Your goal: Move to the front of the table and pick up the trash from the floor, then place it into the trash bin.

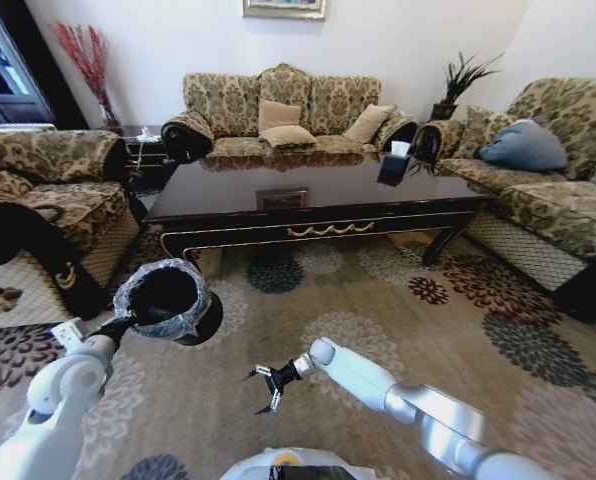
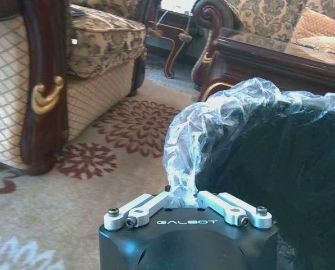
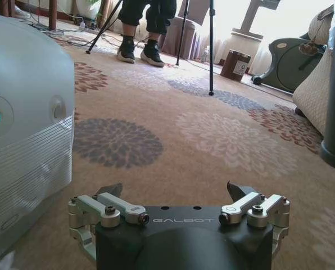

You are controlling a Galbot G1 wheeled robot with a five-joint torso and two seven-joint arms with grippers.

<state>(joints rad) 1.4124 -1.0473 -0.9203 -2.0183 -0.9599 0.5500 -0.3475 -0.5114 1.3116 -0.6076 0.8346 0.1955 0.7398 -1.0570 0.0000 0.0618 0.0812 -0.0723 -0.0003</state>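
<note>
Parked before the long glossy dark-wood table (image 1: pixel 318 195), left gripper (image 1: pixel 121 325) clenched on the bag-lined rim of the small round black trash bin (image 1: pixel 168 298), right gripper (image 1: pixel 265 388) spread empty above the carpet (image 1: pixel 398 290); no litter spotted, pickup seemingly outstanding.

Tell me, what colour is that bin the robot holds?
Black, lined with a crinkly clear plastic bag; the trash bin shows best in the head view.
</note>
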